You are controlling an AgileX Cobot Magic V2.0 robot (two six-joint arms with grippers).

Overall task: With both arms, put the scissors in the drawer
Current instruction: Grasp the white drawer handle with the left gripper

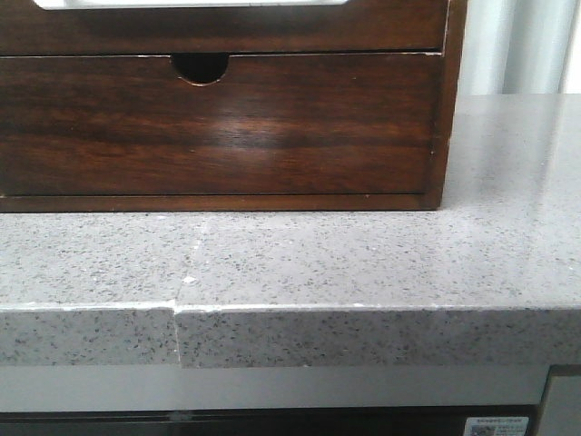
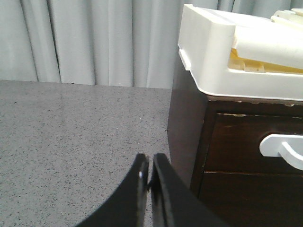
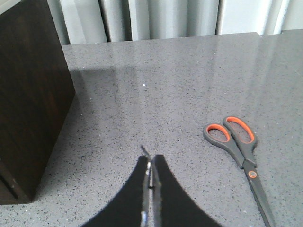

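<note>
My left gripper and right gripper both hover pressed together over the speckled grey stone counter, grey-and-orange scissors lying flat beside my right fingers, apart.

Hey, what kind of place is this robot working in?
Probably an indoor test setup styled like a home or office counter: a speckled grey stone-look countertop, a dark wooden drawer cabinet standing on it, and pale curtains behind.
</note>
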